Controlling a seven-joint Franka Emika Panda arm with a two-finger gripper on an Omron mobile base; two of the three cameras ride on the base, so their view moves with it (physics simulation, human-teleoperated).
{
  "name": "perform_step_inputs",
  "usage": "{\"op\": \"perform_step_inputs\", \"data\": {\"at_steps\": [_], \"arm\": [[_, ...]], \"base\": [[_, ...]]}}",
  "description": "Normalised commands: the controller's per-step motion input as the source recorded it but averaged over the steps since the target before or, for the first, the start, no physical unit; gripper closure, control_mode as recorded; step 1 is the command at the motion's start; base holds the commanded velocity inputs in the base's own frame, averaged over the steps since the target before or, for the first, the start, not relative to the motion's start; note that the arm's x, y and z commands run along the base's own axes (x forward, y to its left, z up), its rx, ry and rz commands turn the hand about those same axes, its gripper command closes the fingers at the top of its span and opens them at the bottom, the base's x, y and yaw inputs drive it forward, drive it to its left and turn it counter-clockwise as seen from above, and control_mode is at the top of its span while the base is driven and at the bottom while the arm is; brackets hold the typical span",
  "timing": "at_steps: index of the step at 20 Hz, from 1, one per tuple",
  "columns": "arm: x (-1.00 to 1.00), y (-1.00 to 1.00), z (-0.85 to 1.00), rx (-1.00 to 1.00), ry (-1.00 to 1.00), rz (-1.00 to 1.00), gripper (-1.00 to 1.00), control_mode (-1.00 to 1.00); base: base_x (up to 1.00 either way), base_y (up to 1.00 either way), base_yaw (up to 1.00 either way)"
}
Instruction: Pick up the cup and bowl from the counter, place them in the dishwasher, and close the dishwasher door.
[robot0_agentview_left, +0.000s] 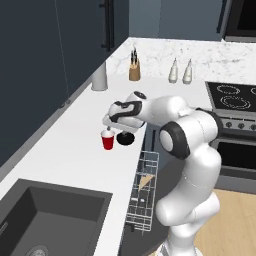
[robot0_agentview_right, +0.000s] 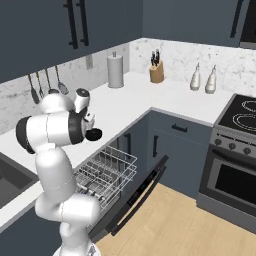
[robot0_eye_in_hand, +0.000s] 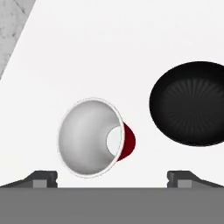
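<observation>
Directly beneath the pincer (robot0_eye_in_hand: 112, 178), almost between its two dark tips, stands the cup (robot0_eye_in_hand: 92, 137), upright on the white surface (robot0_agentview_left: 65, 145), its pale mouth open toward the hand and a sliver of red wall showing on one side. The tips stand wide apart, empty, hovering above the rim without touching it. From the left base view the cup (robot0_agentview_left: 107, 139) sits just below the hand, near the surface's front edge. It looks light, thin-walled and tapered, so I'd judge it easy to tip or squeeze out of true; a hold across the rim, or just under it where it is widest, seems safest, with a gentle close. Just beside the cup, a little farther from the pincer, lies the bowl (robot0_eye_in_hand: 192, 103), low, glossy black, probably slippery; its rim is the likely place to pinch. Beyond the edge, lower, the dishwasher (robot0_agentview_right: 107, 172) rack is pulled out over the dishwasher door (robot0_agentview_right: 135, 197), which hangs open.
</observation>
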Motion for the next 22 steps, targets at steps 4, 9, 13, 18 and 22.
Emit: {"op": "perform_step_inputs", "data": {"at_steps": [4, 9, 13, 18, 22], "arm": [[0.32, 0.0, -0.22, 0.0, 0.01, 0.0, -1.0, -1.0], [0.02, 0.03, -0.24, 0.0, 0.05, 0.0, -1.0, -1.0], [0.05, 0.09, -0.25, 0.0, 0.03, 0.0, -1.0, -1.0], [0.14, 0.15, -0.3, 0.0, 0.03, 0.0, 1.0, -1.0], [0.19, 0.18, -0.3, 0.0, 0.02, 0.0, 1.0, -1.0]], "base": [[0.0, 0.0, 0.0], [0.0, 0.0, 0.0], [0.0, 0.0, 0.0], [0.0, 0.0, 0.0], [0.0, 0.0, 0.0]]}}
